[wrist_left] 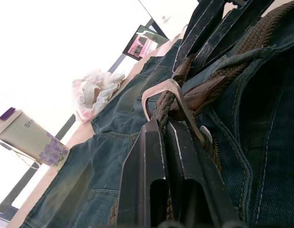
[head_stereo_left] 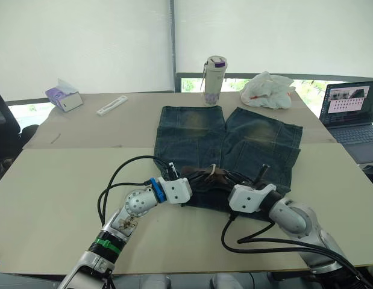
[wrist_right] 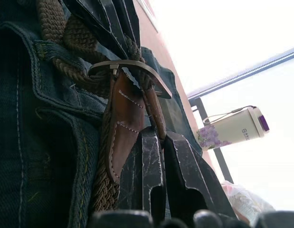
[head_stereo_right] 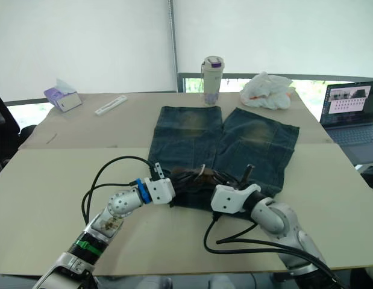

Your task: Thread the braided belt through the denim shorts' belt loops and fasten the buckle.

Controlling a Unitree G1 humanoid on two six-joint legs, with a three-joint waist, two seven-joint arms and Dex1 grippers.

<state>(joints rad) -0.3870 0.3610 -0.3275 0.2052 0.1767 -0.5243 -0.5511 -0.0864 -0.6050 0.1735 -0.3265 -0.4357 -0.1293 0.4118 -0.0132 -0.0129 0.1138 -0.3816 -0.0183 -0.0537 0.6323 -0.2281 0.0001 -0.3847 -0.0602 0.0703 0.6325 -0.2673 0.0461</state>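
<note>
Braided belt (wrist_left: 162, 107) lies at the denim shorts' (head_stereo_left: 258, 141) waistband, right ahead of my left gripper (wrist_left: 164, 124), fingers pinching strap beside buckle (wrist_left: 173, 92). Right gripper (wrist_right: 154, 135) looks closed alongside. Strap's soft, floppy; I'd grip near metal.

A: Shorts (head_stereo_left: 198, 135): blue denim cloth, rough weave, faded yellowish patches on the legs, pale stitching along the seams.

B: Belt (wrist_left: 253, 45)?

A: Braided cord, olive-brown, coarse and matt. Brown leather tab with white stitches by the buckle (wrist_right: 132, 69). The buckle is dull silver metal, smooth, with a slight sheen.

B: Claws?

A: Left claw (wrist_left: 162, 124) and right claw (wrist_right: 158, 135): black hard plastic, matt, scuffed with fine scratches.

B: Counter (head_stereo_left: 65, 180)?

A: Smooth matt beige, looks like board or laminate.

B: Anything else?

A: Bottle (head_stereo_left: 214, 80) is glossy cream plastic with a purple lid. Bag (head_stereo_left: 267, 90) is crinkled thin white plastic.
</note>
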